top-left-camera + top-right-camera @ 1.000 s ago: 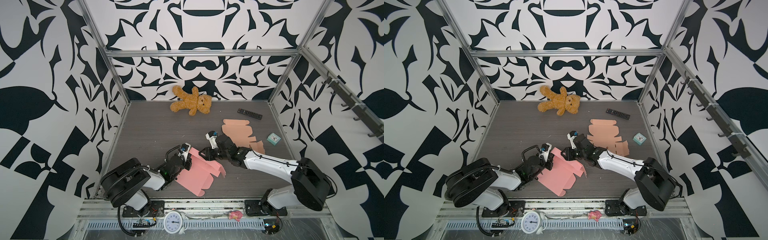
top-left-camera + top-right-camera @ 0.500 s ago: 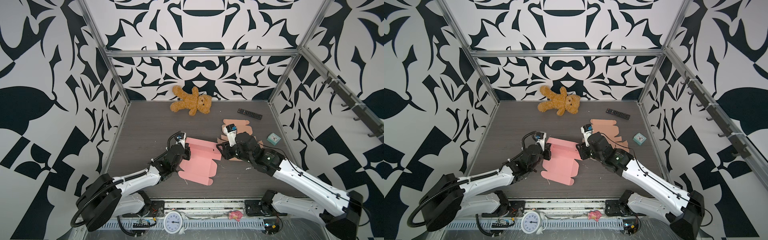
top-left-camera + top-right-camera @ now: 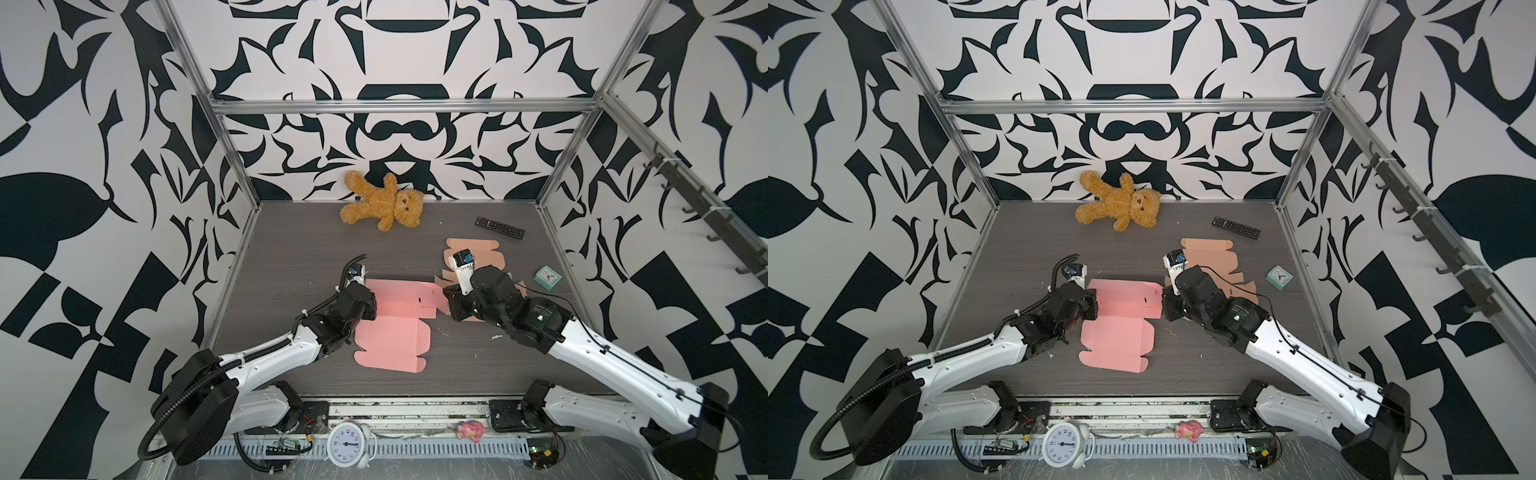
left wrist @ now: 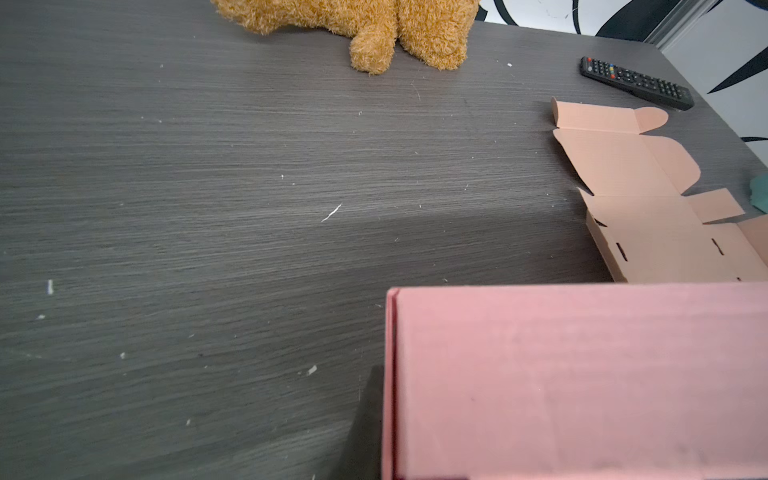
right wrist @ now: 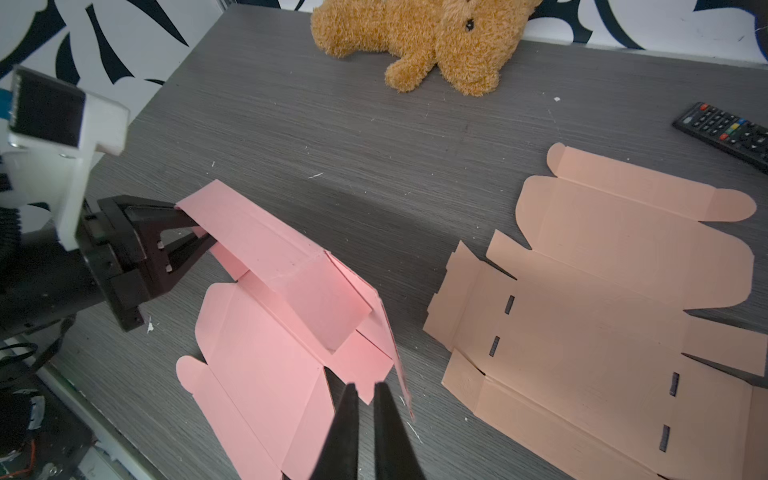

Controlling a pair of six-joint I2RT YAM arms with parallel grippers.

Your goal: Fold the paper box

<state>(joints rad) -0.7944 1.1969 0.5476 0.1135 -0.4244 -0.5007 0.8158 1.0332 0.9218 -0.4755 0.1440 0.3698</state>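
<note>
Pink paper box [image 3: 392,332]: lies in the middle of the table [image 3: 291,249], between the two arms. Its near part is flat, and its far panel [image 3: 1125,297] is lifted off the surface into a sloping wall.
Left gripper [image 5: 199,228]: fingers clamped on the left end of that lifted panel.
Right gripper [image 5: 365,387]: fingers drawn almost together with a thin slit between them, tips at the edge of the right-end flap [image 5: 361,365]. I cannot tell whether card sits in the slit.
Step in hand: probably standing the far wall up along its crease.
Doing it well: raise both ends level and at one pace, so the fold follows the scored line without twisting. Make sure the right side truly pinches the flap before pulling. Nothing pins the flat part, so a hard pull would likely drag the whole sheet.
Long axis: the sheet as a whole runs far to near, a little askew. The lifted wall runs crosswise, from one gripper to the other.
Pointing: the rounded tuck flap [image 3: 390,363] faces the robot's side and the lifted wall faces the back.
Neighbour: a tan flat box sheet [image 5: 602,311] lies just beside the right end, apart from the pink one.
</note>
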